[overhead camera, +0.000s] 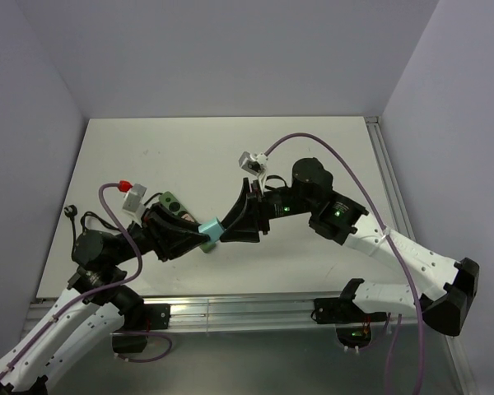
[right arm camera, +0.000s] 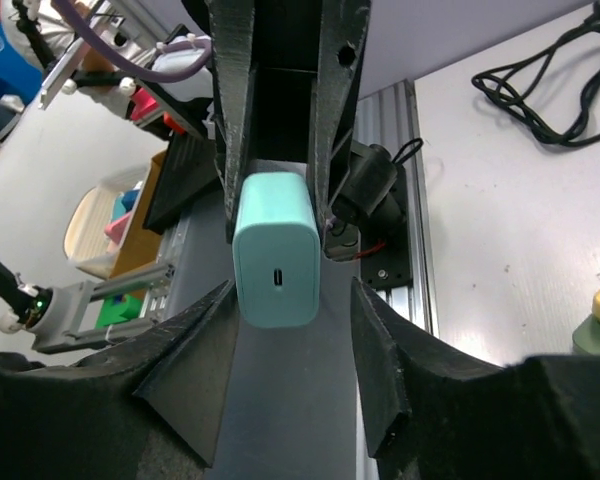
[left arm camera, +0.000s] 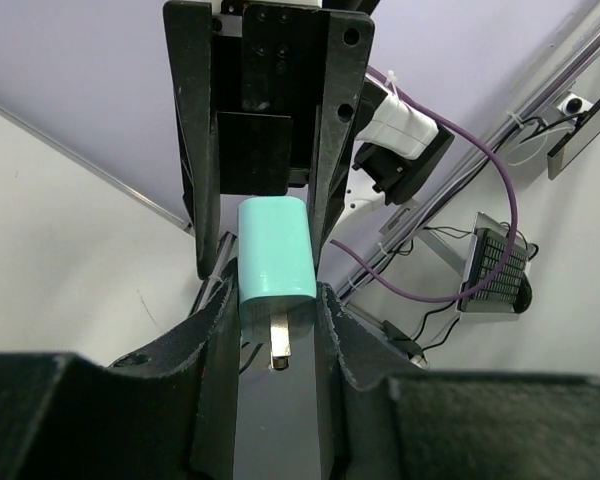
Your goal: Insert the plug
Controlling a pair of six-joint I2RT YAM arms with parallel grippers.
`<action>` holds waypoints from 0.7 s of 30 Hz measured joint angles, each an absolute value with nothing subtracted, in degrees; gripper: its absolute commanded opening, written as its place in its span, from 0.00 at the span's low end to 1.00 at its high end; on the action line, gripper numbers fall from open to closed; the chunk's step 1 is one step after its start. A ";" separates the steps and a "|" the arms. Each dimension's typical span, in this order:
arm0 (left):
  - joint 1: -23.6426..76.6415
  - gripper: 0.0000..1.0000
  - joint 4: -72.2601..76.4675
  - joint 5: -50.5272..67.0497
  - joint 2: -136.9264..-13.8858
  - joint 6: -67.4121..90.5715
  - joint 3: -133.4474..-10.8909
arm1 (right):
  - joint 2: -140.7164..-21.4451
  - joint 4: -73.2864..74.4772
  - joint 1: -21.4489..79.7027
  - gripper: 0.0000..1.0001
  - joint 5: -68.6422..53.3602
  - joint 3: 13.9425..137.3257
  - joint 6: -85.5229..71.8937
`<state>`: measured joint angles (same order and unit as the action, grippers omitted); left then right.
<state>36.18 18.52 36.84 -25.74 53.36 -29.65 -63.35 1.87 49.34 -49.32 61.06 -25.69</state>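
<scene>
While left pincer (left arm camera: pixel 275 302) grips teal rounded plastic charger plug (left arm camera: pixel 275 250) between fingers, right pincer (right arm camera: pixel 292 292) straddles port end, jaws unclamped; handover midway, insertion not begun.

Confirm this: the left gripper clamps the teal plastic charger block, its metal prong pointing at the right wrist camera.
Wrong on the camera. The left gripper does clamp the teal plastic charger block, but its metal prong points at the left wrist camera, as the left wrist view shows; the right wrist view shows its small oval port instead.
</scene>
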 measured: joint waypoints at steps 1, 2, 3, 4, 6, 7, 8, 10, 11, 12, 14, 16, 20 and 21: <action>36.18 0.00 19.05 36.95 -25.78 53.54 -29.39 | -63.75 1.28 49.52 0.52 -49.63 61.06 -26.09; 36.18 0.00 19.27 37.19 -25.87 53.71 -29.23 | -64.12 0.54 49.69 0.49 -49.87 61.06 -26.37; 36.18 0.00 19.29 37.32 -26.02 53.80 -29.19 | -64.42 -0.08 49.84 0.43 -50.06 61.06 -26.55; 36.21 0.00 19.51 37.39 -26.17 53.89 -29.10 | -64.73 -0.62 50.04 0.42 -50.33 61.06 -26.96; 36.18 0.00 20.29 37.69 -26.24 54.30 -28.47 | -65.19 -1.28 50.35 0.42 -50.72 61.08 -27.64; 36.18 0.00 20.60 37.71 -26.15 54.39 -28.27 | -65.36 -1.41 50.39 0.42 -50.85 61.08 -27.97; 36.16 0.00 20.78 37.74 -26.13 54.50 -28.18 | -65.56 -1.83 50.37 0.41 -51.13 61.08 -28.27; 36.05 0.00 21.19 37.91 -26.02 54.72 -28.18 | -65.89 -2.87 50.37 0.40 -51.81 61.08 -29.04; 35.97 0.00 21.47 37.98 -25.98 54.76 -28.18 | -65.98 -3.40 50.37 0.40 -51.99 61.08 -29.23; 35.92 0.00 21.74 38.11 -25.98 54.78 -28.16 | -66.02 -3.73 50.37 0.44 -52.07 61.08 -29.50; 35.92 0.00 22.09 38.20 -26.02 54.78 -28.16 | -66.19 -4.91 50.39 0.49 -52.18 61.08 -30.09; 35.97 0.00 21.96 38.74 -26.11 54.78 -27.97 | -66.65 -6.31 50.61 0.50 -52.27 61.08 -30.33; 35.97 0.00 21.93 39.03 -26.11 54.81 -27.70 | -67.24 -7.29 50.65 0.51 -52.88 61.08 -30.65; 35.97 0.00 21.98 39.18 -26.09 54.81 -27.62 | -67.33 -7.49 50.65 0.49 -53.06 61.08 -30.70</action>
